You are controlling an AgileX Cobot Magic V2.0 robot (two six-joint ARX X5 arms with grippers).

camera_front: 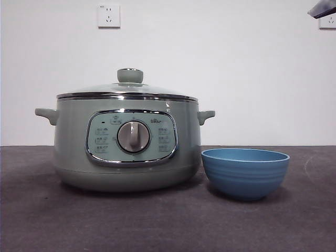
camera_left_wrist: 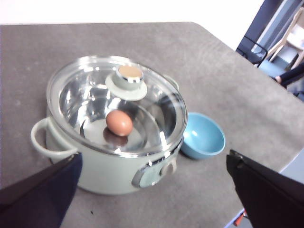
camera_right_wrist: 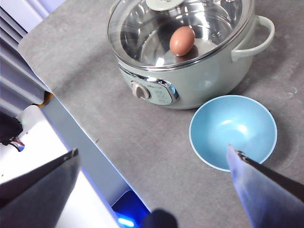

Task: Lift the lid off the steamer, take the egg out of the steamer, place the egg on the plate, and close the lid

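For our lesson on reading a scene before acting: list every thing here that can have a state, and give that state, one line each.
lid: closed, seated on the steamer.
steamer: covered, upright, egg inside.
egg: inside the steamer, on its floor.
plate: empty, upright, beside the steamer.
left pincer: open, holding nothing, clear of the lid.
right pincer: open, holding nothing, above the table's edge.
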